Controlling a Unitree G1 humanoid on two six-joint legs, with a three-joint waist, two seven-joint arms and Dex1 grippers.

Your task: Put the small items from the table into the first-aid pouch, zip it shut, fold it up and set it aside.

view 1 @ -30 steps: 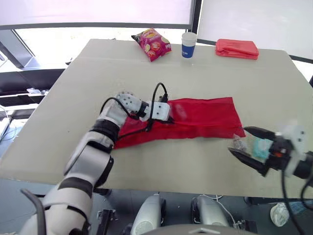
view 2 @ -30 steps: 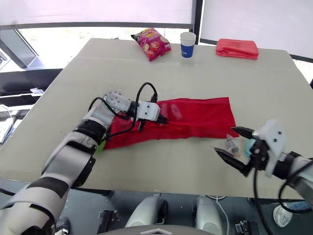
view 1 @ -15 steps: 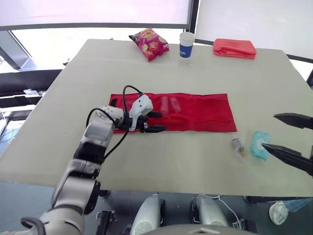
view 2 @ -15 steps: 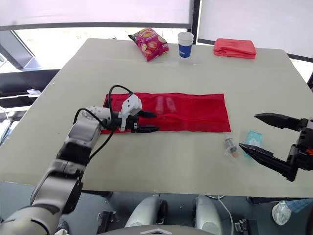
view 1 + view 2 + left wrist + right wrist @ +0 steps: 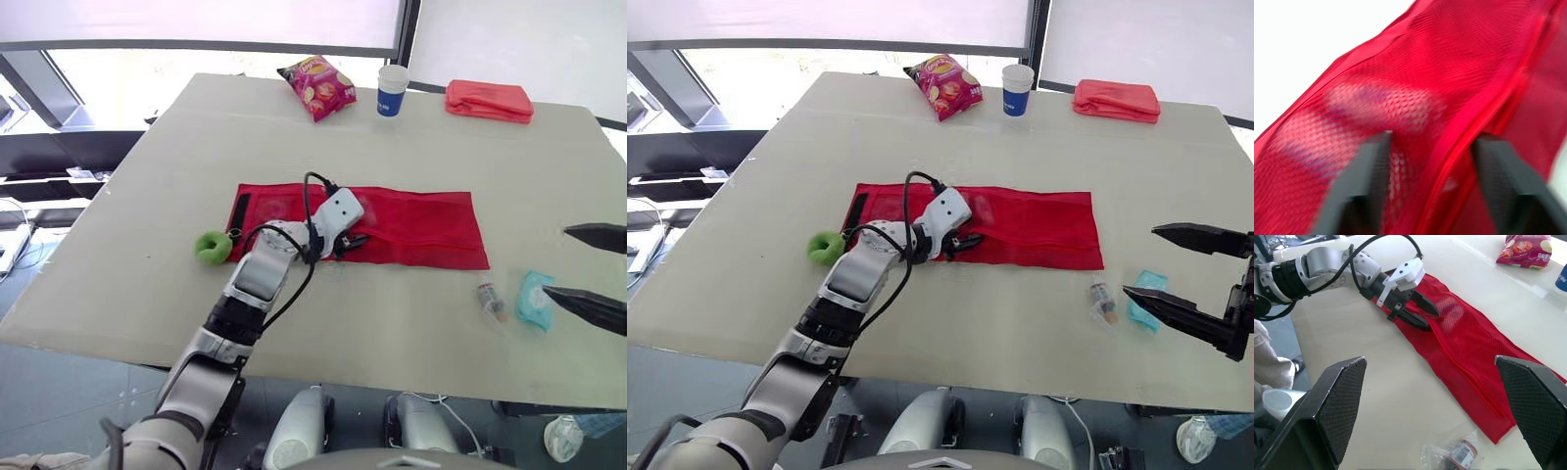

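Note:
The red mesh first-aid pouch [image 5: 411, 220] lies flat and spread out across the middle of the table. My left gripper [image 5: 355, 243] rests on its near edge left of centre, fingers apart with red mesh [image 5: 1425, 73] bunched between them. A small vial [image 5: 490, 299] in clear wrap and a teal packet [image 5: 535, 298] lie on the table right of the pouch. My right gripper [image 5: 555, 261] hangs wide open just right of the packet, touching nothing. A green ring [image 5: 211, 246] lies by the pouch's left end.
At the table's far edge lie a chips bag [image 5: 315, 86], a paper cup [image 5: 392, 90] and a folded red pouch [image 5: 488, 99]. A black strap [image 5: 240, 210] sits at the pouch's left end. The table's front edge [image 5: 343, 367] runs close below the small items.
The pouch went from crumpled to flat. My left gripper slid right along its near edge, uncovering the green ring. My right gripper drew back rightwards off the vial and packet.

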